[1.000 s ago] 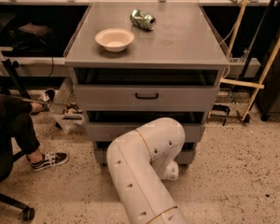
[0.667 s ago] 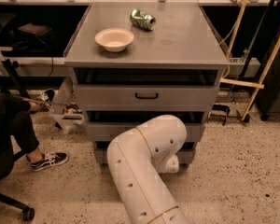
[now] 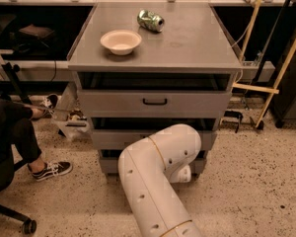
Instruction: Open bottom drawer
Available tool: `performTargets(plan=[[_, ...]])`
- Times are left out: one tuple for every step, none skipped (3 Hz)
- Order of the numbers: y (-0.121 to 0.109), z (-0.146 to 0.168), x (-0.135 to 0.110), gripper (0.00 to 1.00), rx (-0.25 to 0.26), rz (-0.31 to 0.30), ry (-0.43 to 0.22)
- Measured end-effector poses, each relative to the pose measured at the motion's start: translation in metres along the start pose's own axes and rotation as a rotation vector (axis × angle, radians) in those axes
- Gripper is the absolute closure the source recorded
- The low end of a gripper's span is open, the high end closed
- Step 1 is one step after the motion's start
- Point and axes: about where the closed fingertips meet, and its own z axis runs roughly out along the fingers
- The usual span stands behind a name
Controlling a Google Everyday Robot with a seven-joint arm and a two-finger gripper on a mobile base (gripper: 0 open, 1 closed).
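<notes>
Grey cabinet [image 3: 187, 43] stands on speckled floor, three drawers stacked in its front. Bottom drawer [image 3: 108, 165] sits lowest, just above floor, mostly hidden behind white arm [image 3: 153, 181]; only its two ends show. Gripper [image 3: 185, 174] low at that drawer's front, tucked behind arm's bend; spread or pressed together, cannot tell. Bowl [image 3: 121, 41] and can [image 3: 150, 20] lying on side rest on cabinet top, apart. Sneaker [image 3: 52, 169] on floor at left
</notes>
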Motion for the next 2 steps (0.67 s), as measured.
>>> performTargets(plan=[[0.024, 0.018, 0.033, 0.00, -0.113, 0.105, 0.013], [0.013, 0.021, 0.048, 0.00, -0.169, 0.169, 0.003]])
